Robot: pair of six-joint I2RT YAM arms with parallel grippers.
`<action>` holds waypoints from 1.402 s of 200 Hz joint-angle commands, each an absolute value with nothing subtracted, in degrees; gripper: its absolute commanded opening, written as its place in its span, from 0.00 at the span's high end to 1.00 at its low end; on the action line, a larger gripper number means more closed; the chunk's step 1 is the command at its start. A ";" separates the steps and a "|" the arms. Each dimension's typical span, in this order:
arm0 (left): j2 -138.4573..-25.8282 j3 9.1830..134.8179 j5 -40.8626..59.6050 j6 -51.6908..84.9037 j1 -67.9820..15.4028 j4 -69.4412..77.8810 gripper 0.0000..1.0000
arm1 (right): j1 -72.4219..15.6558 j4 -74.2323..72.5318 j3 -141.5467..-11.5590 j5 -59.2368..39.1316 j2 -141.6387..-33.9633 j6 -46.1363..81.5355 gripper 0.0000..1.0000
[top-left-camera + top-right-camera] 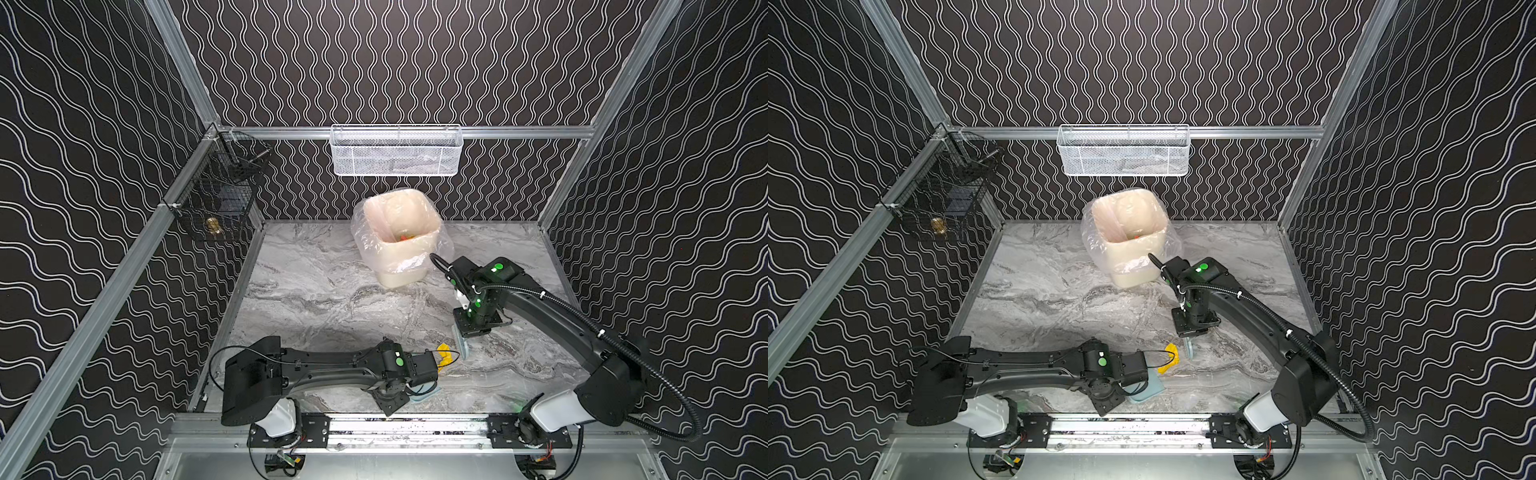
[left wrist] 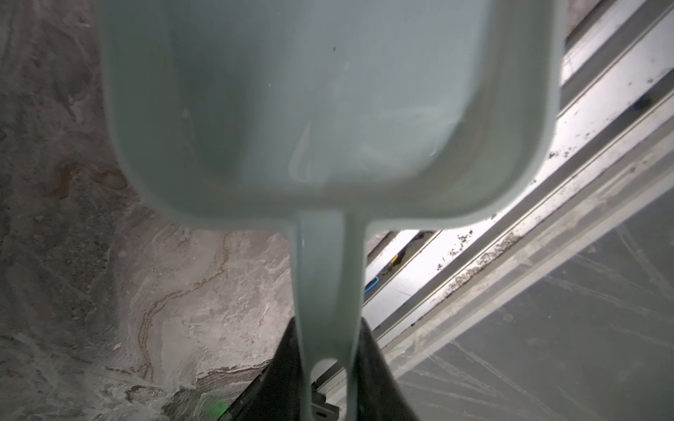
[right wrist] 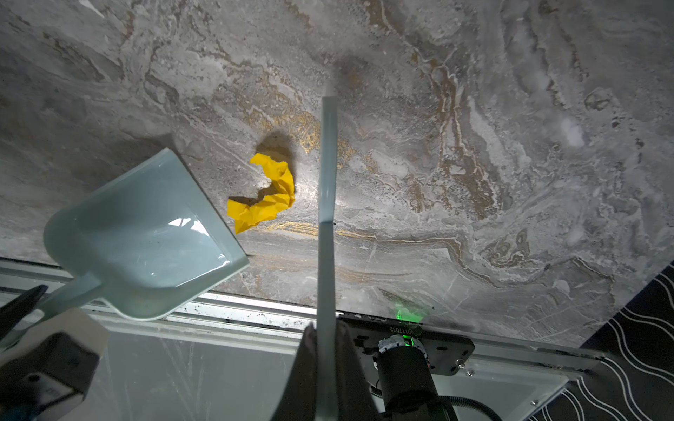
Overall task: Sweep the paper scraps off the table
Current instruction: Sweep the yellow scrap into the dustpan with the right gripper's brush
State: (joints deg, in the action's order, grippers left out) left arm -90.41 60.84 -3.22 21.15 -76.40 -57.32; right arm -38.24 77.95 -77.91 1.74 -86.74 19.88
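L gripper (image 2: 330, 368) pinches dustpan (image 3: 146, 233) handle, R gripper (image 3: 326, 364) clamps brush (image 3: 327, 164). I fear swipe shoves yellow scrap (image 3: 268, 197) past pan lip, off table (image 3: 474, 109) edge nearby.

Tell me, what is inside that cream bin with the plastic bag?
A few paper scraps, orange-red and yellow, show low in the bin. Its near wall hides most of the floor, so any others there cannot be seen.
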 commanded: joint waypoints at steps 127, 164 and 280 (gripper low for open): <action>-93.27 59.81 -7.43 23.53 -76.42 -51.94 1.00 | -52.35 76.05 -82.88 -11.67 -88.21 18.68 1.00; -92.61 59.37 -9.44 24.46 -76.46 -50.91 1.00 | -51.56 80.20 -83.54 -5.57 -87.17 19.33 1.00; -91.97 58.83 -11.23 25.61 -77.56 -50.27 1.00 | -40.11 76.85 -77.52 -3.01 -83.47 16.98 1.00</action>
